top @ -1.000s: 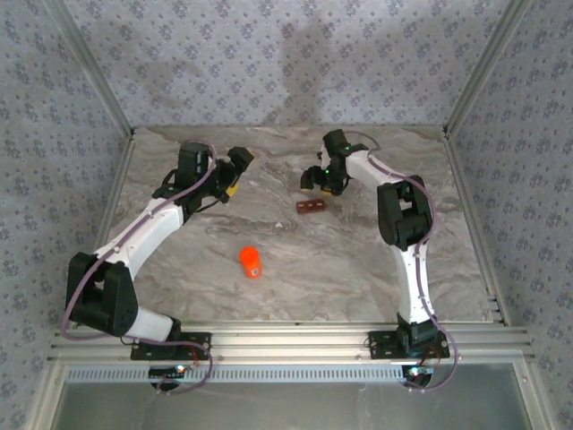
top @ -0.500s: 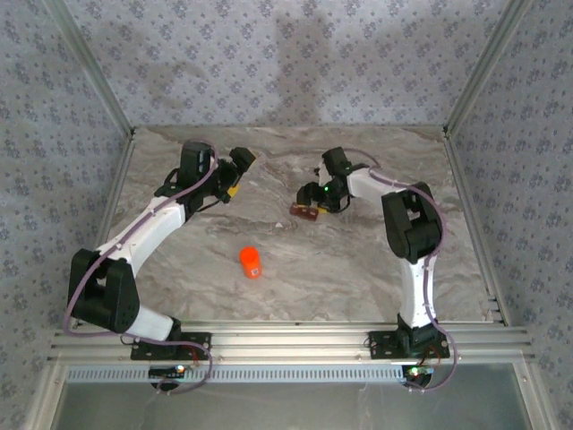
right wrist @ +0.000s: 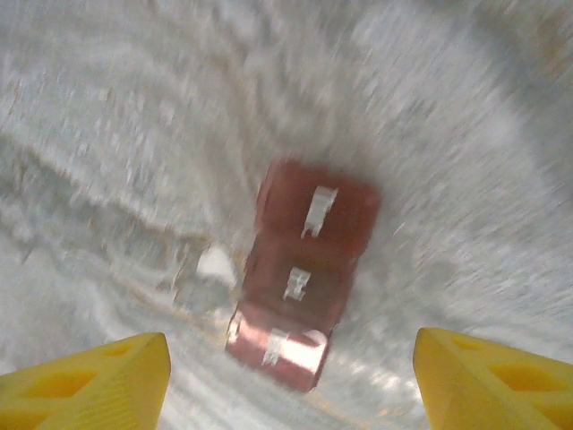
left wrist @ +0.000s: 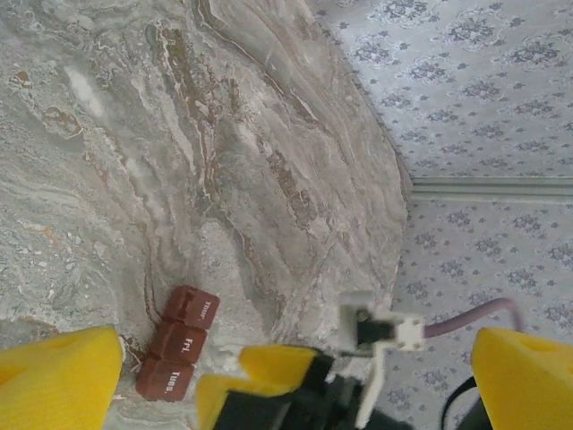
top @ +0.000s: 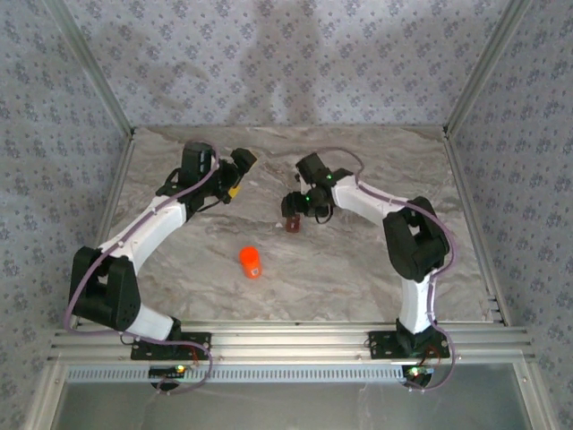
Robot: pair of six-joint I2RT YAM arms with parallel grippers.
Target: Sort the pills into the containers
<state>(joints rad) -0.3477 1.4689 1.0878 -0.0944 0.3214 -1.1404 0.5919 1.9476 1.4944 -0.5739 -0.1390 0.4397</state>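
The right claw (top: 294, 213) is hanging low over the middle of the desk (top: 358, 269), directly above the containers (top: 292, 225); these are one dark reddish-brown strip of three joined square compartments, lying flat on the marble; in the right wrist view, which is blurred, the strip (right wrist: 300, 273) is sitting between and ahead of the claw's yellow fingers (right wrist: 89, 376), which are standing wide apart at either edge and touching nothing; the claw is gaping and gripping nothing; each of the three lids (right wrist: 313, 210) is showing a white label and looking closed.

The left claw (top: 239, 175) is hovering over the far left part of the desk, apart from the strip and to its left; its own yellow fingers (left wrist: 54, 376) are spread as wide as they go, with nothing between them; in the left wrist view the strip (left wrist: 176, 343) is lying near the lower left finger, white lettering on each lid.

An orange bottle (top: 251, 262) is sitting nearer the arms' bases, well apart from the strip and from both claws.
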